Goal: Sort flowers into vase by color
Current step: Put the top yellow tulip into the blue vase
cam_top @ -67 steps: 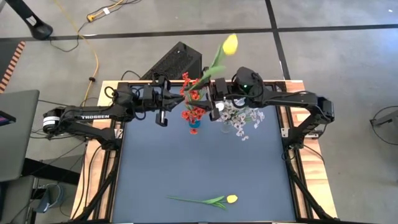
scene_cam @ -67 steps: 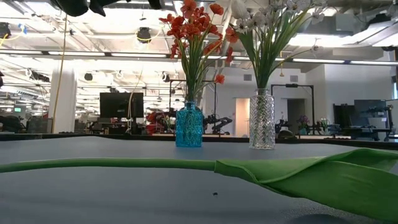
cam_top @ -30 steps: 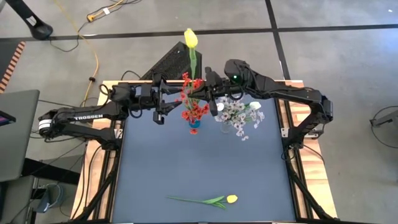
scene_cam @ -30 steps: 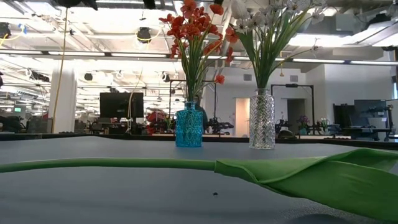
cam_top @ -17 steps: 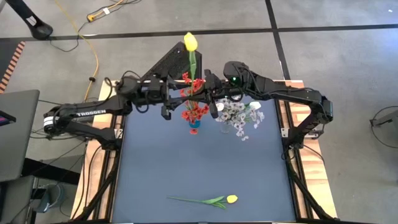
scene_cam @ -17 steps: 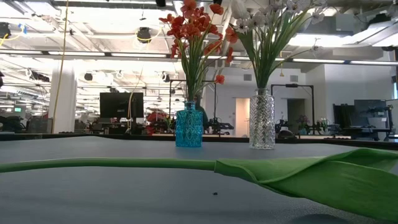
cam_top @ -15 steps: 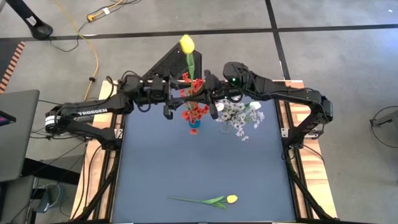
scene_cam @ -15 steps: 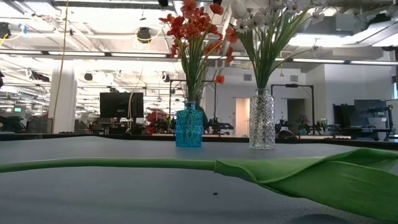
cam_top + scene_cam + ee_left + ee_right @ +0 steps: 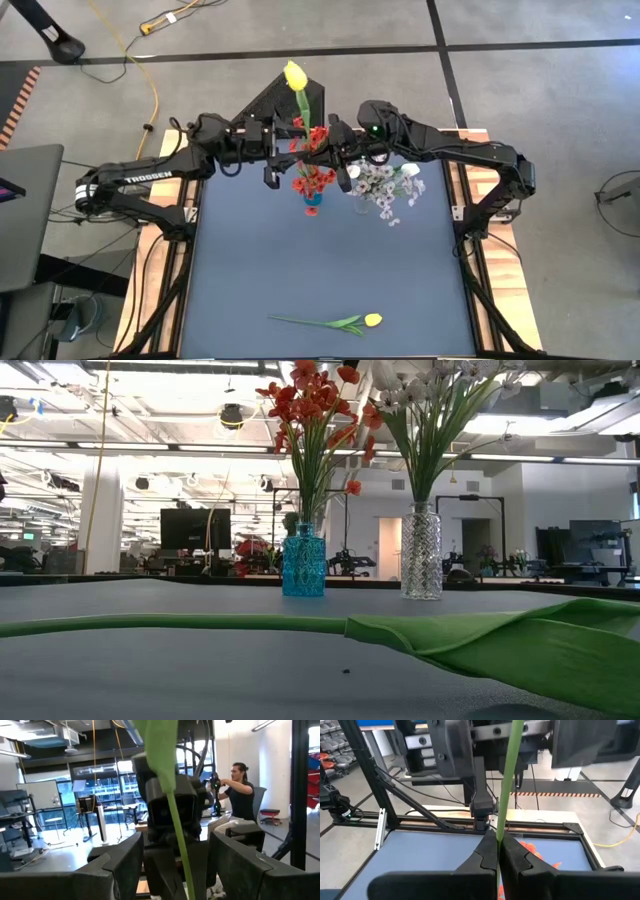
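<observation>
My right gripper (image 9: 498, 851) is shut on a yellow tulip (image 9: 295, 75), held high over the table's far side, above the vases. My left gripper (image 9: 175, 850) is open; its fingers stand on either side of the tulip's green stem (image 9: 177, 835) without touching it. A blue vase (image 9: 304, 565) holds red flowers (image 9: 312, 405). Beside it a clear vase (image 9: 421, 552) holds white flowers (image 9: 385, 185). A second yellow tulip (image 9: 345, 322) lies flat on the table near the front edge. My right gripper pinches the tulip's stem (image 9: 500, 832) between its two fingers. The fingers come roughly level from the table's right and lie across the stem. The stem stands upright with the blossom on top, lifted clear of the table.
The dark mat (image 9: 330, 270) lies bare between the vases and the lying tulip, whose stem and leaf (image 9: 470, 645) fill the low view's foreground. A person (image 9: 242, 795) sits in the room beyond the table. A laptop (image 9: 25, 210) stands off the left edge.
My left gripper has risen and gone toward the table's right, up to the held tulip's stem, and has opened. The tulip's blossom has leaned a little toward the table's left.
</observation>
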Controlling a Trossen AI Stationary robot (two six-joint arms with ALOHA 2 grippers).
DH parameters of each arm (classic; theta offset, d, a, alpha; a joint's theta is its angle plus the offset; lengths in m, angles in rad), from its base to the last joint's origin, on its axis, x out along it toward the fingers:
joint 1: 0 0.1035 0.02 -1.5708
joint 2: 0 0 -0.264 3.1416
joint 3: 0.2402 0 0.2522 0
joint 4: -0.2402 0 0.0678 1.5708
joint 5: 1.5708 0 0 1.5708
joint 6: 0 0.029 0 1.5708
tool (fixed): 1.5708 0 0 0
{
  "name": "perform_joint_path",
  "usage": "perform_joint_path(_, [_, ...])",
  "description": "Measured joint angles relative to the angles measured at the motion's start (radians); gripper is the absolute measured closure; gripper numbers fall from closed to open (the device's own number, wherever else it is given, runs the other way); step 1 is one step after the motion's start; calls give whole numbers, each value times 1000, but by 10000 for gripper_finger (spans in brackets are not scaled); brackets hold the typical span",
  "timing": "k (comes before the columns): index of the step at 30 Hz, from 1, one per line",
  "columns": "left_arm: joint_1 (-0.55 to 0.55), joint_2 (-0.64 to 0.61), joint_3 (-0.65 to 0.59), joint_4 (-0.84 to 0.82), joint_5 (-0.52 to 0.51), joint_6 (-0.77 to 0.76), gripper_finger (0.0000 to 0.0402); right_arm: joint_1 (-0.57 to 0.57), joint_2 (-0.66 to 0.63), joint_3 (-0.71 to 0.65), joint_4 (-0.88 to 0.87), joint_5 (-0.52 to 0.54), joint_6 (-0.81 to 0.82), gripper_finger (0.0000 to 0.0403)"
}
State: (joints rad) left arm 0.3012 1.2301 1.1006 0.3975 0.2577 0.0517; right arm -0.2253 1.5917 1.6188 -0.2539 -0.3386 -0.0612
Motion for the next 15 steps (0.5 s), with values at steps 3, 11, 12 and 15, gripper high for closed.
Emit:
perform_joint_path(3, [0, 0, 17, -12, 0, -4, 184, 0, 0, 0, 1, 0, -1, 377])
perform_joint_path(11, [0, 6, 38, -18, -33, -43, 184, 0, 0, 0, 7, 1, 0, 377])
perform_joint_path(12, [0, 11, 40, -13, -34, -46, 184, 0, 0, 0, 7, 5, 0, 377])
perform_joint_path(15, [1, 22, 38, -31, -31, -61, 184, 0, 0, 0, 7, 31, 0, 377])
